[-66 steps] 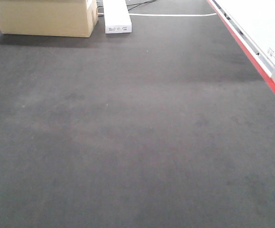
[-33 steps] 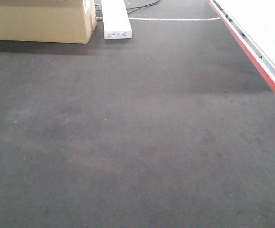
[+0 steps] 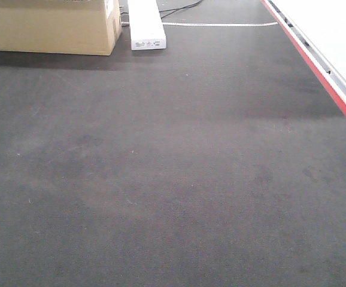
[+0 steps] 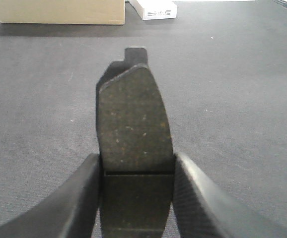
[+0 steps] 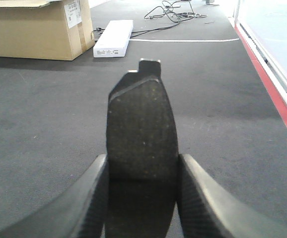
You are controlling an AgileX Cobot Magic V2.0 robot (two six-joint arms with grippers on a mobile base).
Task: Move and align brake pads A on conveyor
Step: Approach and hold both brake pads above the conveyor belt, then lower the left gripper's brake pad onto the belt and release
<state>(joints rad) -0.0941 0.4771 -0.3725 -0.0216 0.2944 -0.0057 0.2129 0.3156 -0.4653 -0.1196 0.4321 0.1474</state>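
My left gripper [image 4: 137,163] is shut on a dark grey brake pad [image 4: 133,119], which sticks out forward above the charcoal conveyor [image 4: 243,99]. A thin groove crosses the pad level with my fingertips. My right gripper [image 5: 142,163] is likewise shut on a second brake pad [image 5: 141,124], held over the belt [image 5: 44,124]. Each pad ends in a small tab of darker backing plate. The front view shows only the bare belt [image 3: 173,167] with its red stripe [image 3: 322,78] on the right; neither gripper nor pad appears there.
A cardboard box [image 3: 50,27] and a long white box [image 3: 145,24] stand at the far end. A white line [image 3: 221,24] crosses the far end, and cables [image 5: 176,10] lie beyond it. A pale wall panel [image 3: 334,30] runs along the right side beyond the red stripe.
The front view has shifted slightly: the cardboard box and white box sit a little lower and further left in frame than a second ago. Little differs over the last half second.
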